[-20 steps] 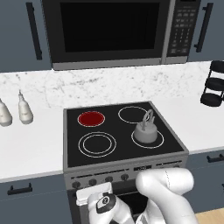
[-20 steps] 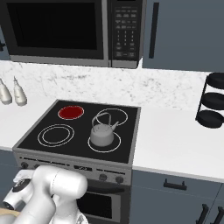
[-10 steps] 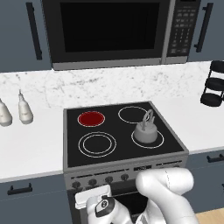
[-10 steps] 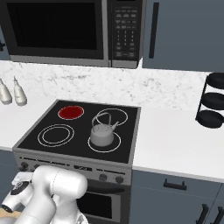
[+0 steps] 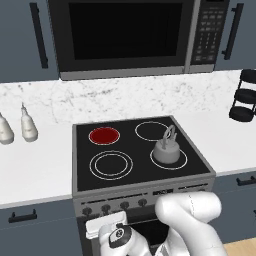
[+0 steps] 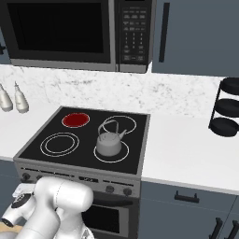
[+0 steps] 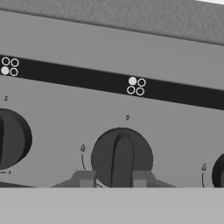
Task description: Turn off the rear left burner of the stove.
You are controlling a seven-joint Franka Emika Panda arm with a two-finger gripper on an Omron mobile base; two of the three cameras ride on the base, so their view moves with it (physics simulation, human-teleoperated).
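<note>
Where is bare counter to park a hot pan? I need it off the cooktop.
White counter between the bottles and the stove is bare; so is the stretch between stove and black rack. The kettle crowds the front right zone.

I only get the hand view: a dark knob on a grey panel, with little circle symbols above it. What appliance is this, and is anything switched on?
Observer: It is the stove. On its cooktop, the rear left burner glows solid red.
Operator: Are the other rings lit too?
Observer: No, they show plain white rings. A grey kettle sits on the front right one.
Operator: What's around it?
Observer: A black microwave hangs above, and two pale bottles stand on the counter to the stove's left.
</note>
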